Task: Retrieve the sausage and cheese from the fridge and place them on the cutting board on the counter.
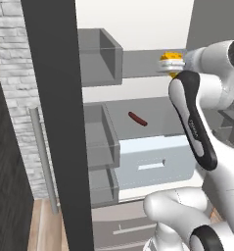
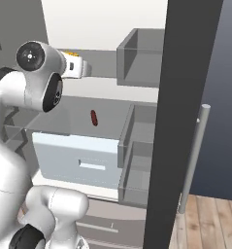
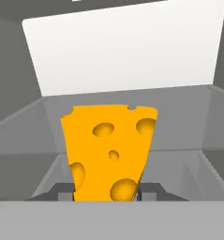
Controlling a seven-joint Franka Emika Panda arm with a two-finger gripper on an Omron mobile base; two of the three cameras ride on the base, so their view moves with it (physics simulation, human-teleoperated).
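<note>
Claw [image 3: 108, 191] pinches the cheese [image 3: 108, 152] (fingertips mostly hidden behind it) inside the fridge [image 1: 138, 24].

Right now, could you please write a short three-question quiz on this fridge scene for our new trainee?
1. True or false: the gripper is shut on the cheese.
2. The sausage lies: A) on a fridge shelf, B) in a door bin, C) in the gripper.
3. Fill in: the cheese is level with the ____ fridge shelf, above the sausage.

Key: 1 true; 2 A; 3 upper.
</note>
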